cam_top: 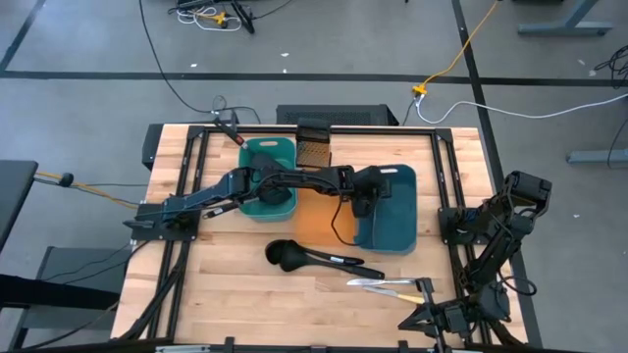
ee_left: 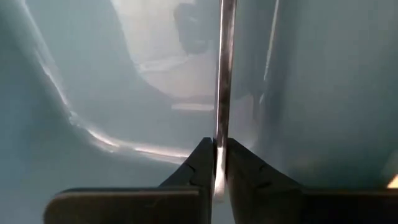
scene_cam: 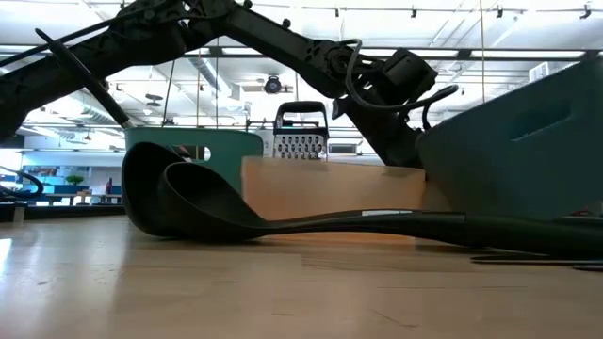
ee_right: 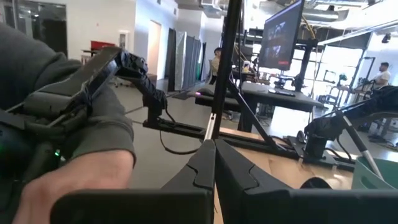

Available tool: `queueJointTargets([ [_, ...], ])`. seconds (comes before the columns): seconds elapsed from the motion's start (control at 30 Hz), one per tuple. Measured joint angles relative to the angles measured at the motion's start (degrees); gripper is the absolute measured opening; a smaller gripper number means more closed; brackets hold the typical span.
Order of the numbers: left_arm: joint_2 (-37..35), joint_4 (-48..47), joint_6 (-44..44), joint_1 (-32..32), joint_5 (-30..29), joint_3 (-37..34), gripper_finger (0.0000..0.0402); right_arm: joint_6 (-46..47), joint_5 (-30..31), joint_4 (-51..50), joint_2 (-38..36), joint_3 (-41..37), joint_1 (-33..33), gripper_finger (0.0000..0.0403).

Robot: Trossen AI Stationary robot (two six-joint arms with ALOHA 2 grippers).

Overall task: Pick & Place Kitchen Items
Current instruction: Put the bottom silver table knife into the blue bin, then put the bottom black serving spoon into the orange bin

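Observation:
My left gripper [cam_top: 367, 202] reaches across the table into the blue tray [cam_top: 397, 230] and is shut on a thin silvery metal handle [ee_left: 224, 74]. The handle's far end runs out of view, so I cannot tell which item it is. Two black ladles [cam_top: 287, 254] lie on the wood in front of the trays, bowls to the left; they fill the foreground of the low view [scene_cam: 179, 202]. A few silvery and pale cutlery pieces [cam_top: 385, 285] lie near the front right. My right gripper [ee_right: 214, 155] is shut and empty at the table's near right corner [cam_top: 424, 316]. My left gripper pinches the thin metal handle [ee_left: 219, 155] between its two fingertips [ee_left: 202, 165]. The handle shows edge-on and runs forward from the fingers, along them, over the blue tray's inside. I cannot tell whether its far end rests on the tray.
A teal tray [cam_top: 257, 149] stands at the back left with dark things in it. An orange tray [cam_top: 312, 224] lies between it and the blue one, and a dark mesh box [cam_top: 312, 149] stands behind. A person's sleeve and hand [ee_right: 81, 155] show beside my right gripper.

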Motion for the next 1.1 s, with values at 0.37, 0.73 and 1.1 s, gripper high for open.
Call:
queueJointTargets([
  [0.37,0.05,-0.02,1.26,-0.39,-2.55,0.07,0.0043,-0.06,0.01,-0.22,0.00,0.00,-0.11,0.0010],
  [0.73,-0.01,0.67,0.98,-0.66,-4.74,0.03,0.0047,0.09,-0.01,-0.15,0.00,0.00,-0.11,0.0010],
  [1.1,-0.01,2.23,0.02,-0.95,-6.97,0.01,0.0071,0.15,-0.01,-0.15,0.00,0.00,-0.11,0.0010],
])
